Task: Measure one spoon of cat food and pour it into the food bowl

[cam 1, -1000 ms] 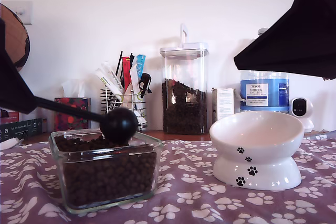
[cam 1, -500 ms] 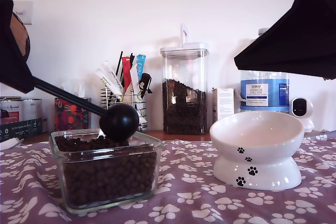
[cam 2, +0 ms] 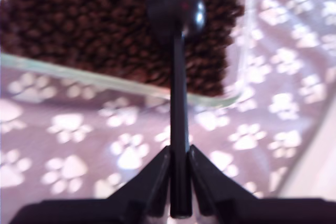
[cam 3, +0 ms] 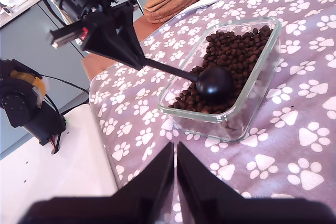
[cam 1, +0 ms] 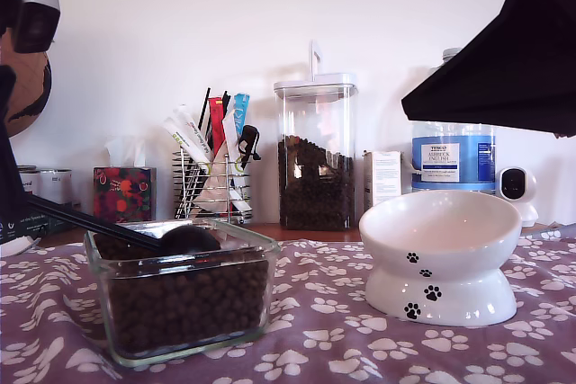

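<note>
The spoon [cam 1: 187,239] is black, and its round cup lies down in the cat food [cam 1: 189,303] inside a square clear glass dish [cam 1: 256,245] at the exterior view's left. My first gripper [cam 2: 180,153] is shut on the spoon's thin handle [cam 2: 178,98], and its cup [cam 2: 176,8] rests on the kibble [cam 2: 79,24]. The second wrist view shows that gripper [cam 3: 140,61], the spoon's cup [cam 3: 214,83] and the kibble [cam 3: 236,51]. The white food bowl [cam 1: 441,231] with paw prints stands at the exterior view's right. My second gripper [cam 3: 175,148] hangs shut on nothing, high above the cloth.
Behind stand a tall clear canister of kibble [cam 1: 315,159], a wire rack of sachets [cam 1: 211,168], a tissue box [cam 1: 121,193], a small carton [cam 1: 382,177], a blue-labelled bottle [cam 1: 453,155] and a small white camera [cam 1: 516,186]. A paw-print cloth [cam 1: 324,348] covers the table.
The spoon's cup has dropped from just above the kibble down into the glass dish, and the handle now lies flatter. The arm holding it has shifted. The other arm has not moved.
</note>
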`<action>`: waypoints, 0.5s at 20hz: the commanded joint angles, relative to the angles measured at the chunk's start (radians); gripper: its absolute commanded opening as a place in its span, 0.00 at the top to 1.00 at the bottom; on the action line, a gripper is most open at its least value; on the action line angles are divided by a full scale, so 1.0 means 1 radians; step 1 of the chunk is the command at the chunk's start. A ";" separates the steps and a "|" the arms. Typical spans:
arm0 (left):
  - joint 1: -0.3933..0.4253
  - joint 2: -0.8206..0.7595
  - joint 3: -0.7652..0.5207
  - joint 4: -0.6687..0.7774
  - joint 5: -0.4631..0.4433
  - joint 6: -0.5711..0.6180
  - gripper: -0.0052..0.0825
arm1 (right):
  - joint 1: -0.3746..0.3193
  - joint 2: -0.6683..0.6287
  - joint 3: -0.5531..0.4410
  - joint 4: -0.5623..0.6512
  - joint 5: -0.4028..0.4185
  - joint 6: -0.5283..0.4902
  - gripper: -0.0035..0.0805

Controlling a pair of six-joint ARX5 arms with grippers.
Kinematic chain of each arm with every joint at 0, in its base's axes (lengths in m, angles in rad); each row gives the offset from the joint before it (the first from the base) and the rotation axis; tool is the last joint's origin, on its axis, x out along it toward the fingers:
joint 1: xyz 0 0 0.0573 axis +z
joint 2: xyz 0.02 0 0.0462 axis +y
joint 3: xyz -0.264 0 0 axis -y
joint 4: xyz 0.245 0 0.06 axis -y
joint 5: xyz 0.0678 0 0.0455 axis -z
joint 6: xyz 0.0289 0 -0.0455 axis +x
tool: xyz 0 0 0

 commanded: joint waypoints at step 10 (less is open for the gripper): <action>0.003 0.048 0.052 -0.017 0.010 0.042 0.97 | 0.005 0.004 -0.012 0.005 0.001 -0.002 0.97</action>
